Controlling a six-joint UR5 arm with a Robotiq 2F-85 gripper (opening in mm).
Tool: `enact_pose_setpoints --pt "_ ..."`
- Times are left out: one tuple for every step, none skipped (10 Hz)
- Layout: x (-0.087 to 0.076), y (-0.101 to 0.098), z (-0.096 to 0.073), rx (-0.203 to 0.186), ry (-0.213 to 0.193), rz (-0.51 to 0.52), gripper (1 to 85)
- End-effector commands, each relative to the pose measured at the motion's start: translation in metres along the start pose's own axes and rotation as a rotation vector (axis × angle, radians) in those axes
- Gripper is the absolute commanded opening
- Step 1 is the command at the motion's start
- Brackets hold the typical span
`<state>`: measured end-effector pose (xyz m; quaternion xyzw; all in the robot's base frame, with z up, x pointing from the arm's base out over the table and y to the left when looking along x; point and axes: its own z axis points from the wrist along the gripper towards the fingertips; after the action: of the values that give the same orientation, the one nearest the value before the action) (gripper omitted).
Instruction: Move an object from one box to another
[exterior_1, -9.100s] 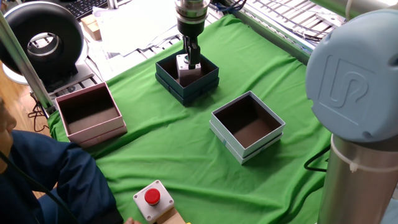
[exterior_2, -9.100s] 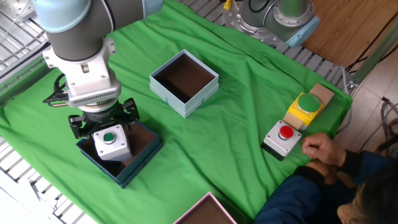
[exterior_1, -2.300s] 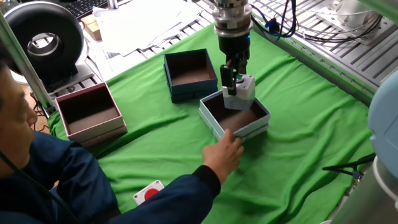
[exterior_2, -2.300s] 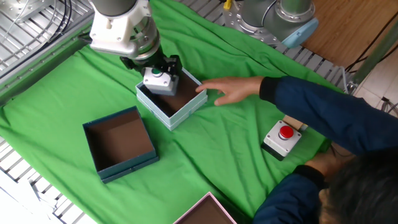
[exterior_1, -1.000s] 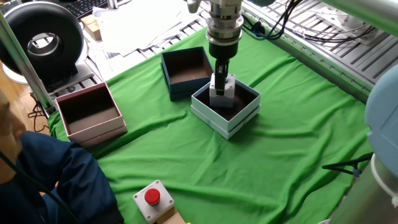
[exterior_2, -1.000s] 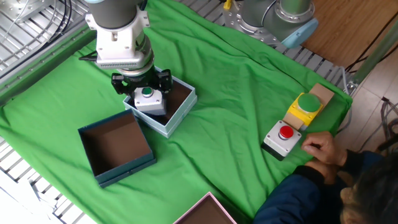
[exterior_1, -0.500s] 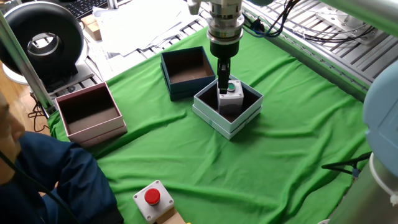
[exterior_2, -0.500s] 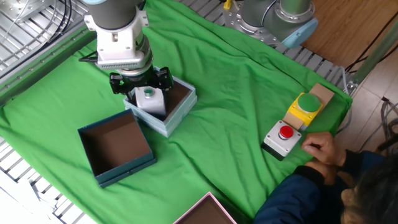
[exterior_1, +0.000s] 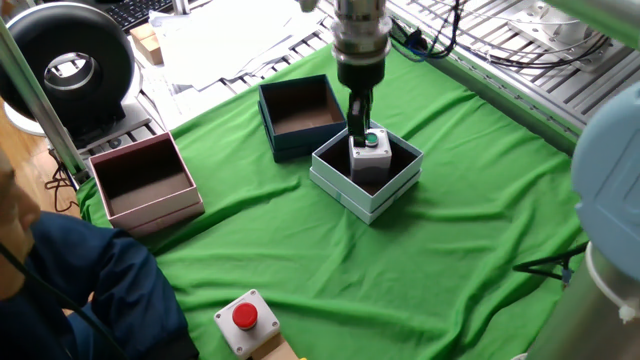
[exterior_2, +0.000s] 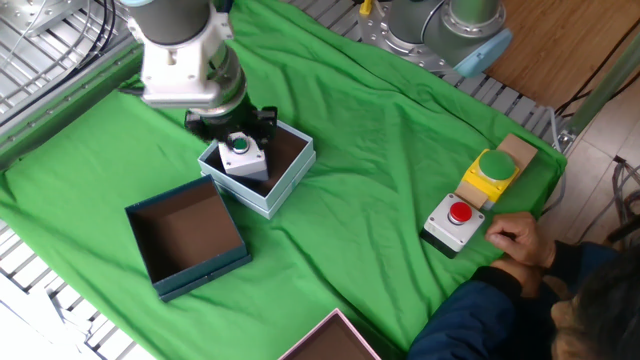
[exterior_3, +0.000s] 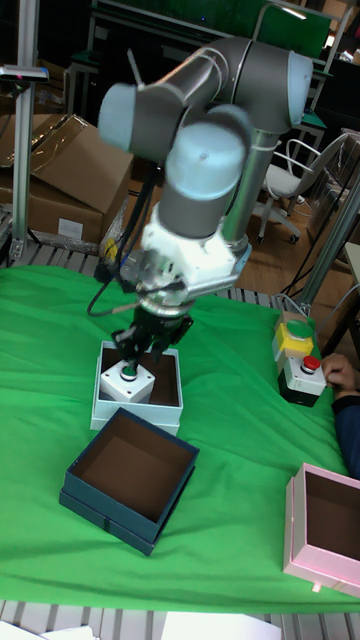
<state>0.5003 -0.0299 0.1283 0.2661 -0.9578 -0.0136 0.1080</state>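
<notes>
The light-grey object (exterior_1: 372, 150) with its green button sits upright inside the pale blue-white box (exterior_1: 340, 187), near one wall. My gripper (exterior_1: 360, 120) holds the object, with its dark fingers closed on the sides of the cube's top. In the other fixed view the object (exterior_2: 241, 156) rests in the pale box (exterior_2: 287, 183) below the gripper (exterior_2: 232, 128). The dark teal box (exterior_1: 290, 141) stands next to it and shows only its brown inside. The tall fixed view shows the object (exterior_3: 128, 380) and the teal box (exterior_3: 120, 506).
An open pink box (exterior_1: 150, 187) stands at the cloth's left edge. A grey unit with a red button (exterior_2: 455, 218) and a yellow unit with a green button (exterior_2: 490, 170) sit by a person's hand (exterior_2: 515, 238). A ring lamp (exterior_1: 75, 65) stands off the cloth.
The gripper lowered the object into the pale box and now holds it there. The object stays put in the box.
</notes>
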Motion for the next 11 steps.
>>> enact_pose_setpoints --pt "-0.031 0.005 -0.066 0.074 -0.102 0.216 1.0" --pt "-0.060 0.006 -0.074 0.076 -0.232 0.263 1.0" --pt "-0.074 0.018 -0.077 0.021 -0.279 0.311 1.0" --pt "-0.078 0.016 -0.077 0.026 -0.290 0.321 1.0" --pt "-0.083 0.019 -0.077 0.009 -0.298 0.338 1.0" --pt "-0.084 0.017 -0.076 0.012 -0.295 0.336 1.0" --pt "-0.083 0.013 -0.075 0.025 -0.290 0.330 1.0" --pt "-0.084 0.011 -0.075 0.024 -0.292 0.328 1.0" --pt "-0.085 0.010 -0.075 0.027 -0.295 0.324 1.0" --pt "-0.088 0.010 -0.075 0.023 -0.299 0.328 1.0" --pt "-0.090 0.010 -0.075 0.018 -0.303 0.331 1.0"
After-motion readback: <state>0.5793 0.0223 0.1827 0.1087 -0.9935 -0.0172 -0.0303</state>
